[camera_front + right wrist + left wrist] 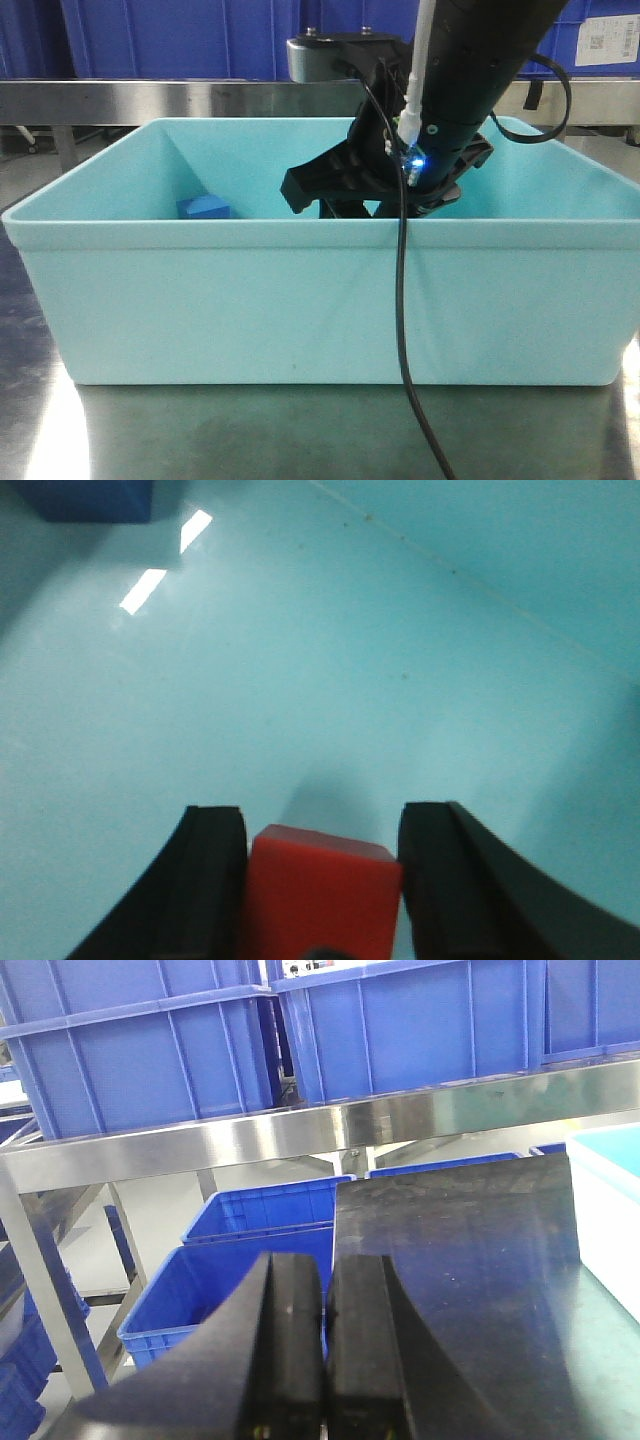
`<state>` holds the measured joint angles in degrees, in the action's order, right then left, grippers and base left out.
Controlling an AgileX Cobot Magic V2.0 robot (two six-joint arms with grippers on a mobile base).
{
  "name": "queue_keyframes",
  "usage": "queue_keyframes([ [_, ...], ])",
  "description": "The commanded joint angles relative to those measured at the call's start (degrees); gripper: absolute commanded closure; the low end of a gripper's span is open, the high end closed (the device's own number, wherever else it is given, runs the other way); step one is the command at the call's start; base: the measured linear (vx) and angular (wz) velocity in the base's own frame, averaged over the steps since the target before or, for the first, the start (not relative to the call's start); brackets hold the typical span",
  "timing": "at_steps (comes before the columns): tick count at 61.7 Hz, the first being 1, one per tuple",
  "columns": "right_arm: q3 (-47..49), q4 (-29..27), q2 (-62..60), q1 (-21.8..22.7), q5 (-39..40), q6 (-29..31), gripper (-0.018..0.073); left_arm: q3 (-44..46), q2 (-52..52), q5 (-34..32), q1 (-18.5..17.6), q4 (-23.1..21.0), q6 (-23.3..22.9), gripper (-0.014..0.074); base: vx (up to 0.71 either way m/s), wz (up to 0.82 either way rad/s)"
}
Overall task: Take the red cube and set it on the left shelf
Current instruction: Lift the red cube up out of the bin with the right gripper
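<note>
- Front view: closest to you is the steel worktable (pixel 250 440) carrying the teal tub (pixel 300 300). Your right arm (pixel 470 90) dips into the tub, the blue cube (pixel 203 207) sits inside toward the left, and the left shelf (pixel 150 100) rail runs behind.
- Left wrist view: the left gripper (pixel 326 1270) has its fingers pressed together with nothing between them, facing the shelf rail and blue crates (pixel 150 1060).
- Right wrist view: the right gripper (pixel 322 815) is pinching the red cube (pixel 320 895), a finger flush on each side, down in the tub. The blue cube's off in the far corner.
</note>
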<state>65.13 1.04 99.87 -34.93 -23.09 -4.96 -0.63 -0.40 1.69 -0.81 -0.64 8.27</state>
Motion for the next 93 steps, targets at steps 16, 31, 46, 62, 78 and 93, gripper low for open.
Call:
queue_keyframes([
  [16,2.3,-0.1,-9.9,0.1,11.2,0.0,0.0501,-1.3,0.0,-5.2,-0.4,-0.3,0.0,0.0491,0.01,0.06],
  [31,1.5,-0.1,-16.0,2.4,12.9,0.0,0.0501,-1.3,0.0,-5.2,-0.4,-0.3,0.0,0.0491,-0.01,-0.03],
  [46,-4.6,-0.1,-22.8,5.9,15.3,0.0,0.0501,-1.3,0.0,-5.2,-0.4,-0.3,0.0,0.0491,0.00,0.00],
  [62,-14.3,-0.1,-32.0,10.4,21.8,0.0,0.0501,-1.3,0.0,-5.2,-0.4,-0.3,0.0,0.0491,0.00,0.00],
  [78,-20.7,-0.1,-39.7,12.5,22.1,0.0,0.0501,-1.3,0.0,-5.2,-0.4,-0.3,0.0,0.0491,0.00,0.00],
  [93,-26.8,-0.1,-45.6,14.8,25.7,0.0,0.0501,-1.3,0.0,-5.2,-0.4,-0.3,0.0,0.0491,0.00,0.00],
])
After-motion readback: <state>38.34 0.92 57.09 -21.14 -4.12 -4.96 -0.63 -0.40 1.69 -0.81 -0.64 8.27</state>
